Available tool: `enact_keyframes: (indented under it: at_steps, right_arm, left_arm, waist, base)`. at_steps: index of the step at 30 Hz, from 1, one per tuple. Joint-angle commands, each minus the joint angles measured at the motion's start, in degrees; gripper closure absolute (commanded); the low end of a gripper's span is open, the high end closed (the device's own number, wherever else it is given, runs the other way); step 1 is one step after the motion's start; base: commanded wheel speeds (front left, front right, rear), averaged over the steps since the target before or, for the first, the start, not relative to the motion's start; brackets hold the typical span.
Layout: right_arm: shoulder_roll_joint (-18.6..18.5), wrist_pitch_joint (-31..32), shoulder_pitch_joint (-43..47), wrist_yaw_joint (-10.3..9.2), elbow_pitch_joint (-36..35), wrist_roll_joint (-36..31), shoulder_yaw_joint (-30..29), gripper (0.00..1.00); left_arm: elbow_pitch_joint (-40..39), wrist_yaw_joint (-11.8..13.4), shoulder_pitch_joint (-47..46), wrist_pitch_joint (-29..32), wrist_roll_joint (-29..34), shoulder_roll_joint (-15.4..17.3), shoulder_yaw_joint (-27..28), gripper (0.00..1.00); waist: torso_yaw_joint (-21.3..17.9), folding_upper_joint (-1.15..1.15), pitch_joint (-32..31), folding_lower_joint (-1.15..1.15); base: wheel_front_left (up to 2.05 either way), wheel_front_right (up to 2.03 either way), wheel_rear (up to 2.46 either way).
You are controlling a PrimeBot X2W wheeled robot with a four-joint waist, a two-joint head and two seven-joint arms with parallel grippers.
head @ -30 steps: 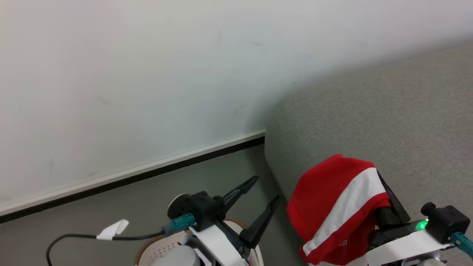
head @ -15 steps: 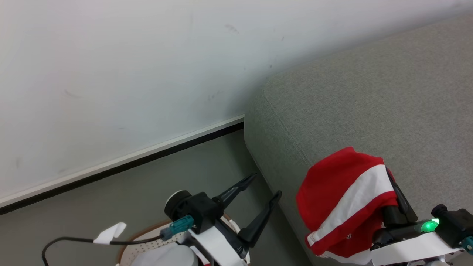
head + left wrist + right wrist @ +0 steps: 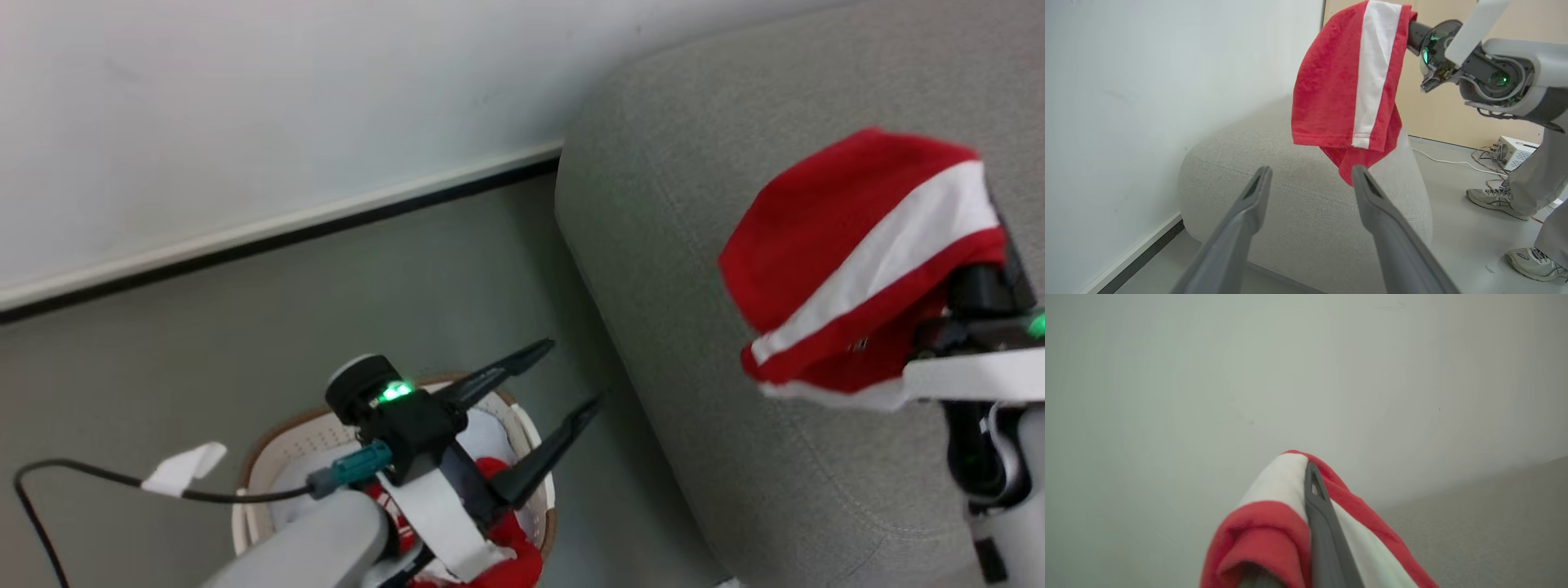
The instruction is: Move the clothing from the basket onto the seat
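Note:
My right gripper [image 3: 1310,470] is shut on a red clothing piece with a broad white stripe [image 3: 849,253], which drapes over its fingers and hangs above the grey seat [image 3: 678,269]. In the left wrist view the same garment [image 3: 1331,81] dangles over the seat [image 3: 1290,200]. More red clothing [image 3: 502,563] lies in the cream basket [image 3: 273,437] on the floor at the lower left. Above the basket my left gripper [image 3: 575,374] is open and holds nothing; its fingers [image 3: 1253,200] point toward the seat's rounded end.
A white wall with a dark baseboard [image 3: 286,233] runs behind the basket and seat. A black cable with a white tag [image 3: 184,465] trails from my left wrist. A person's shoes [image 3: 1494,198] and a small white box with wires [image 3: 1515,149] are on the floor beyond the seat.
The head view has tilted down, bringing the basket and the red clothing in it into sight. My right gripper has carried its garment farther over the seat. The left gripper stays open.

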Motion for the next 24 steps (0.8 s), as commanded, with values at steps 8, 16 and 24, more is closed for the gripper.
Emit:
enact_keyframes:
  at_steps: [8, 16, 24]
  right_arm:
    - [-3.11, 0.10, -15.25, -0.10, 5.28, 2.90, -7.63, 1.00]
    - [-7.84, 2.50, -28.89, -0.10, 12.96, 3.68, -16.40, 1.00]
    - [-9.21, 6.43, -32.98, -0.11, 21.71, -4.64, -23.17, 1.00]
  left_arm:
    - [-5.67, 0.12, -6.12, -0.01, 0.45, 8.29, -0.15, 0.00]
    - [-9.56, 0.12, -9.03, 0.00, 0.09, 13.54, 2.08, 0.00]
    - [-10.92, 0.15, -8.71, -0.01, 0.28, 14.03, 4.30, 0.00]
  waist:
    - [4.92, 0.00, 18.84, -0.01]
    - [7.83, 0.00, 27.80, -0.01]
    - [10.27, 0.00, 30.85, -0.01]
  base:
    - [0.00, 0.00, 0.00]
    - [0.00, 0.00, 0.00]
    - [0.00, 0.00, 0.00]
